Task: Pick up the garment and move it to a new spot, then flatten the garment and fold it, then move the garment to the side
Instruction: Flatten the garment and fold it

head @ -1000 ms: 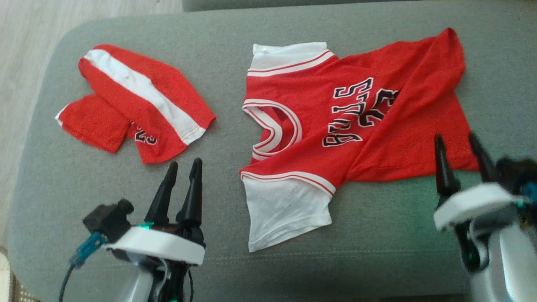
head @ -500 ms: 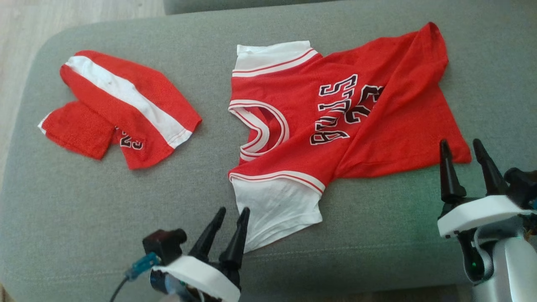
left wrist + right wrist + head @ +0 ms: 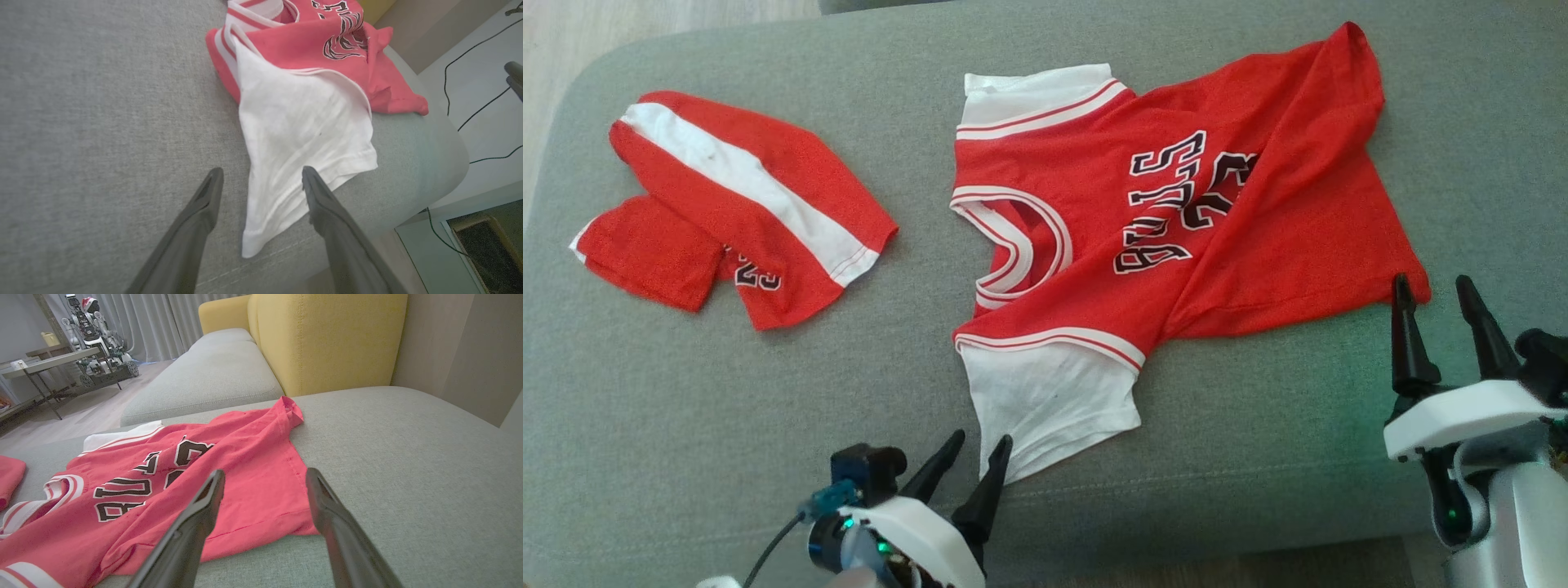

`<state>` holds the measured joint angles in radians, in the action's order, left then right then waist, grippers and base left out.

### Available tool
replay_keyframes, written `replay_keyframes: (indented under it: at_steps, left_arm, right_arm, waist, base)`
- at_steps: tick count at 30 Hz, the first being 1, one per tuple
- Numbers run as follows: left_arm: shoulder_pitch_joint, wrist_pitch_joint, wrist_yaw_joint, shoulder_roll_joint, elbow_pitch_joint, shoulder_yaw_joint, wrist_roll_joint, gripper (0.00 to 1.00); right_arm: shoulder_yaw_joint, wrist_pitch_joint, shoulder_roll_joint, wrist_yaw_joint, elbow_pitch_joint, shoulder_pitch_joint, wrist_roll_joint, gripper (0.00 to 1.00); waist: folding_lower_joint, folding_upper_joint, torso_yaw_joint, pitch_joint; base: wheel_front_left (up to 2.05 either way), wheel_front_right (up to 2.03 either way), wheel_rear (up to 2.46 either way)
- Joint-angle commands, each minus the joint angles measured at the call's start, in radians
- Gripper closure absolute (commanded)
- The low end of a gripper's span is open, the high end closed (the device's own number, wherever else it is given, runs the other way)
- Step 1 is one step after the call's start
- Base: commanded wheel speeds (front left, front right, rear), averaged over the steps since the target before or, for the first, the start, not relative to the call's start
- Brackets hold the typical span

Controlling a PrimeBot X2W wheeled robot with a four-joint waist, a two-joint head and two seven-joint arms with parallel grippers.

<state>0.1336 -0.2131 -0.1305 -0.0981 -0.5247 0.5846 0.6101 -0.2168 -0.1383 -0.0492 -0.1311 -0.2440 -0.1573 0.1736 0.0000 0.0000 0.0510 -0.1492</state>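
The garment, a red jersey with white sleeves and black-and-white lettering, lies spread and creased on the grey cushion. Its near white sleeve points toward the cushion's front edge. My left gripper is open at that sleeve's lower corner; in the left wrist view the sleeve lies between and beyond the left gripper's fingers. My right gripper is open at the jersey's near right hem corner. In the right wrist view the right gripper hovers over the hem of the garment. Neither holds anything.
A second red-and-white piece of clothing lies folded on the cushion's left part. A yellow sofa back and another grey seat stand beyond the cushion. Cables run on the floor past the cushion's edge.
The head camera has shifted. My left gripper has moved right, from near the folded clothing to the white sleeve's lower corner. My right gripper has drawn back slightly to the hem corner. Both stay open.
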Motion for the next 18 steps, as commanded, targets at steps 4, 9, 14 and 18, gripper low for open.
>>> replay_keyframes:
  at_steps: [4,9,14,18]
  left_arm:
    - [0.065,-0.010,0.000,-0.005,-0.020,-0.002,0.001,0.00]
    - [0.106,0.009,0.000,-0.006,-0.074,0.014,-0.003,0.00]
    - [0.127,0.036,0.000,-0.007,-0.090,0.062,0.024,1.00]
    - [0.139,0.030,0.000,-0.029,-0.076,0.081,0.068,1.00]
  right_arm:
    - [0.013,-0.006,-0.001,0.000,0.022,-0.067,-0.011,0.00]
    - [0.010,-0.003,-0.001,0.000,0.024,-0.097,-0.018,0.00]
    - [-0.026,0.005,-0.001,0.000,0.009,-0.113,-0.022,0.00]
    - [-0.069,0.014,-0.001,0.000,-0.028,-0.124,-0.014,0.00]
  waist:
    - [0.0000,0.0000,0.010,-0.020]
    - [0.0000,0.0000,0.020,-0.042]
    - [0.0000,0.0000,0.020,-0.056]
    - [0.0000,0.0000,0.003,-0.056]
  base:
    - [0.00,0.00,0.00]
    - [0.00,0.00,0.00]
    - [0.00,0.00,0.00]
    - [0.00,0.00,0.00]
